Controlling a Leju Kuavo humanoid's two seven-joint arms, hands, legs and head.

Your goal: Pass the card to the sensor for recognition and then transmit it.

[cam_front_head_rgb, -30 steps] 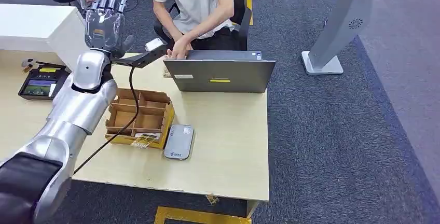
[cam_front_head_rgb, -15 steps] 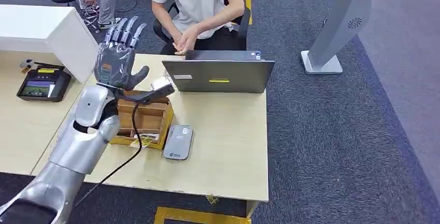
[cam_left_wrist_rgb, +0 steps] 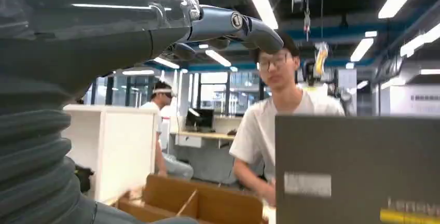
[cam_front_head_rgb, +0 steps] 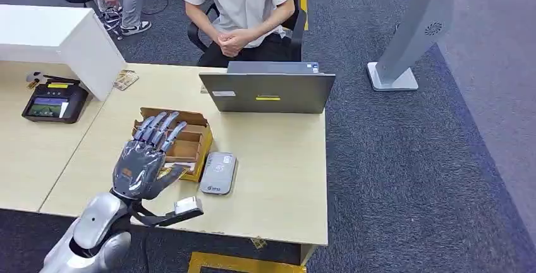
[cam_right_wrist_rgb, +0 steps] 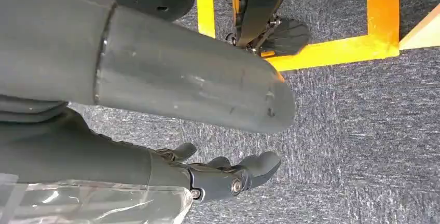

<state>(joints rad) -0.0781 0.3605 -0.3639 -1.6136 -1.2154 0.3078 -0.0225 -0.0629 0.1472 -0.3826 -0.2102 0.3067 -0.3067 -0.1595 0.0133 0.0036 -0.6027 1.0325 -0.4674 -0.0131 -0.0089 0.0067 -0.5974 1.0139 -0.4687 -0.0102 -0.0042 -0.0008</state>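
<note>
My left hand (cam_front_head_rgb: 146, 162) hovers low over the front left corner of the cardboard divider box (cam_front_head_rgb: 189, 135), fingers spread and holding nothing. Yellow cards (cam_front_head_rgb: 169, 172) lie in the box's front compartment, partly under my thumb. The grey card sensor (cam_front_head_rgb: 218, 173) lies flat on the table just right of the box. In the left wrist view the fingers (cam_left_wrist_rgb: 233, 24) stretch out bare above the box (cam_left_wrist_rgb: 202, 203). The right hand (cam_right_wrist_rgb: 223, 175) hangs over the carpet, fingers loose and holding nothing.
A person (cam_front_head_rgb: 235, 1) sits behind the grey laptop (cam_front_head_rgb: 268, 91) with hands clasped. A payment terminal (cam_front_head_rgb: 52, 101) and a white box (cam_front_head_rgb: 57, 36) stand at the left, with a small card-like item (cam_front_head_rgb: 125, 79) beside the box. A grey stand (cam_front_head_rgb: 411, 33) rises at the right.
My left arm has drawn back from the person at the far table edge and come down over the box's front. The person's hands moved from the laptop to their lap.
</note>
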